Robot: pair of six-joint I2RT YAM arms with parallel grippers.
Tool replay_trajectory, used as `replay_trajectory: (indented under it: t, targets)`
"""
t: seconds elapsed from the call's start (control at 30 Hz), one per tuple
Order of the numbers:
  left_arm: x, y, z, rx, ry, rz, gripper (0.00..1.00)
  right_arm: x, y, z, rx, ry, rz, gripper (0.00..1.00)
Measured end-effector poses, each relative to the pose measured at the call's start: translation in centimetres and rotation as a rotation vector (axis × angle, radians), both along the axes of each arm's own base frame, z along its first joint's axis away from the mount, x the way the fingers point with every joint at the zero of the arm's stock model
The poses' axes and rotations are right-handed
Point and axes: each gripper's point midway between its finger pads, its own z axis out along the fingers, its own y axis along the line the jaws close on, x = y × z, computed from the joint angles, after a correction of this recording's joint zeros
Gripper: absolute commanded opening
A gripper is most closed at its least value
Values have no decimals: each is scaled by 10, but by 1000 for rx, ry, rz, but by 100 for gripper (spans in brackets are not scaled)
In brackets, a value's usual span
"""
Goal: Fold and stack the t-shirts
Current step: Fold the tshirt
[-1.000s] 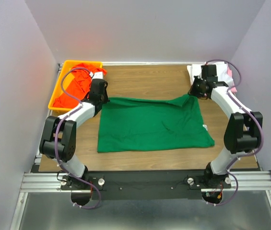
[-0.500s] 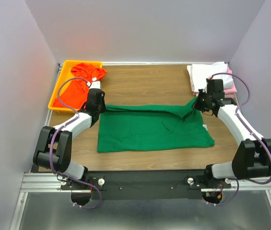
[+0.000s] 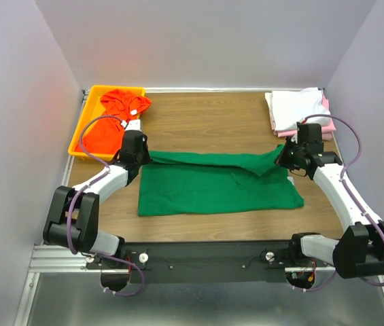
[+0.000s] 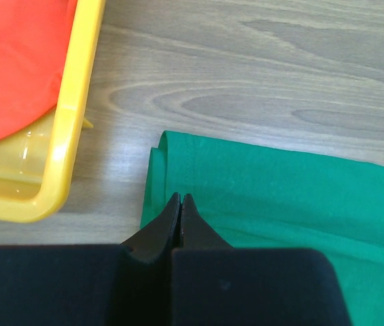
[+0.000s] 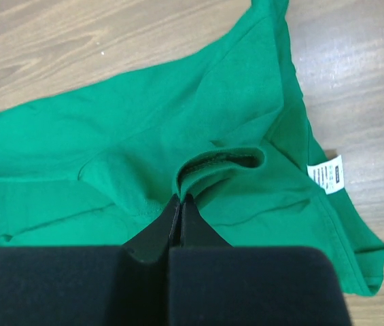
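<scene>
Handle dark green soft cloth t-shirt (image 3: 219, 187) as light, limp, prone to sagging. Grasp at far-edge corners, as pinched now between closed fingers of left gripper (image 4: 180, 202) and right gripper (image 5: 180, 202).

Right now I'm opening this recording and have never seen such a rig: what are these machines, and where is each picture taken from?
Two robot arms are bolted at the near edge of a wooden table. The wide picture comes from a fixed camera above and behind them; each close-up comes from a camera on one wrist, looking past that arm's black fingers. A dark green t-shirt lies spread in the middle. The left gripper and right gripper are each shut on its far edge, one near each end. An orange-red t-shirt lies crumpled in a yellow plastic tray at far left; a white t-shirt sits folded on a pink t-shirt at far right.
</scene>
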Motion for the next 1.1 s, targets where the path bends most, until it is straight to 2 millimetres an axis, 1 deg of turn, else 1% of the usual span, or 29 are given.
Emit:
replay_trajectory:
  t: [0.2, 0.27, 0.3, 0.33, 0.37, 0.4, 0.43, 0.5, 0.57, 0.63, 0.73, 0.8, 0.87, 0.9, 0.97, 1.0, 1.03, 1.1]
  targets:
    - [-11, 1, 3, -27, -5, 17, 1, -16, -1, -7, 5, 28, -7, 0]
    - [-15, 2, 4, -37, -5, 23, 16, -19, -1, -7, 8, 27, -9, 1]
    - [-18, 2, 4, -47, -5, 28, 24, -22, -1, -7, 8, 25, -9, 15]
    - [-21, 2, 4, -56, -4, 32, 36, -24, -1, -7, 8, 25, -9, 23]
    - [-26, 3, 6, -64, -6, 36, 42, -28, 0, -7, 12, 28, -9, 32]
    - [-30, 3, 8, -75, -11, 40, 52, -30, 0, -7, 11, 27, -6, 46]
    - [-35, 2, 11, -83, -21, 41, 68, -33, 0, -7, 13, 29, -4, 48]
    - [-43, 2, 19, -106, -39, 53, 69, -40, 0, -7, 14, 36, -4, 51]
    - [-48, 0, 33, -123, -77, 48, 69, -44, 0, -3, 16, 25, -5, 52]
    - [-50, -3, 54, -147, -134, 41, 69, -45, -1, 2, 16, 4, -5, 51]
    - [-50, -6, 76, -166, -194, 27, 69, -44, 2, 6, 18, -9, 9, 49]
    - [-47, -8, 81, -169, -206, 24, 69, -42, 8, 5, 27, -10, 31, 47]
    - [-44, -9, 76, -160, -190, 22, 69, -39, 21, 1, 35, -4, 76, 47]
    - [-43, -9, 70, -153, -173, 21, 69, -38, 27, -2, 32, 1, 97, 47]
    - [-42, -11, 58, -142, -138, 14, 69, -38, 52, -14, 25, 29, 177, 46]
    - [-42, -11, 53, -137, -122, 10, 69, -41, 68, -25, 19, 62, 225, 44]
    - [-42, -11, 51, -134, -116, 8, 69, -42, 74, -29, 16, 71, 241, 42]
    - [-42, -12, 47, -129, -106, 1, 69, -46, 91, -44, 9, 111, 285, 39]
